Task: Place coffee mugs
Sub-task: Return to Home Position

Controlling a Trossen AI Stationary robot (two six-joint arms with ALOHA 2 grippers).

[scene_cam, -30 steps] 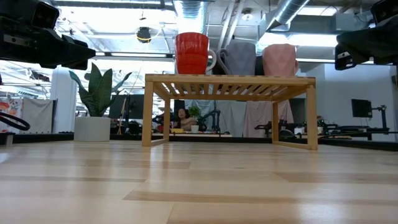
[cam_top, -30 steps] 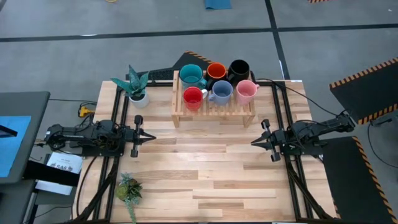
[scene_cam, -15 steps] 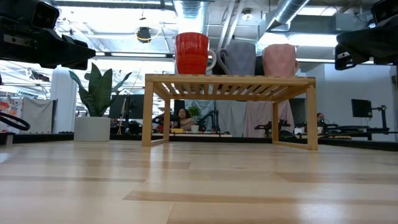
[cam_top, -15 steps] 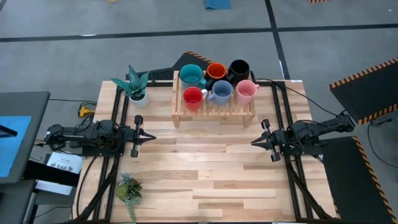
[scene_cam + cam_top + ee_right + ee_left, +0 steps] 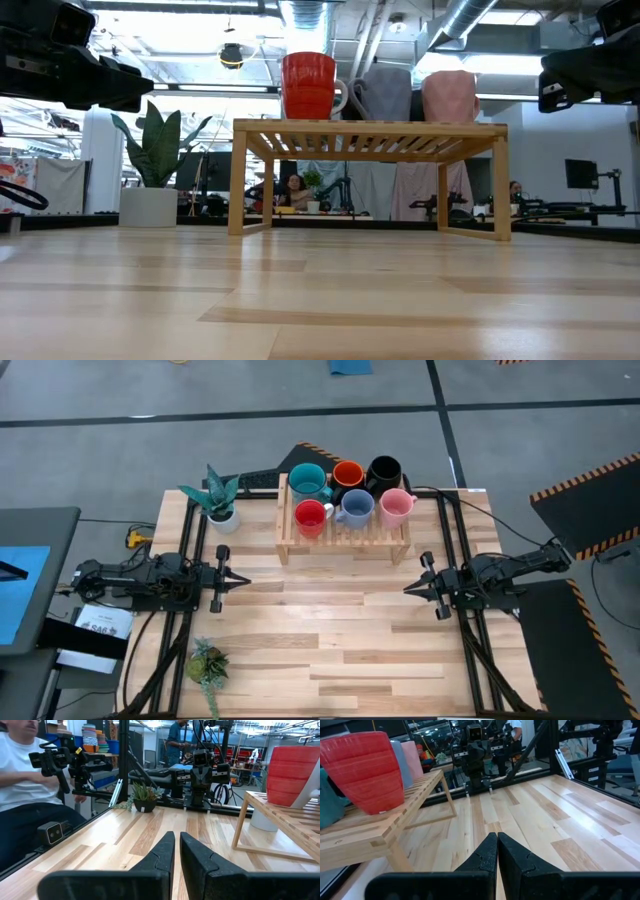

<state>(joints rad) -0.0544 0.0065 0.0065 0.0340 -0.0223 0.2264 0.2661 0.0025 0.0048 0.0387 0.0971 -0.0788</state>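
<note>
High view: left pincer (image 5: 241,579) faces right pincer (image 5: 408,589) (both closed).

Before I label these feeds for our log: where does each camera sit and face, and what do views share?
High view: overhead, tilted down; table, both arms, left gripper, right gripper, six mugs on the shelf.
Low view: table height, level toward the shelf; left arm upper left, right arm upper right.
Left wrist view: on left arm, facing the right arm; own shut fingers.
Right wrist view: on right arm, facing the left arm; own shut fingers, seated person.
Shared: the red mug shows in all four.
</note>
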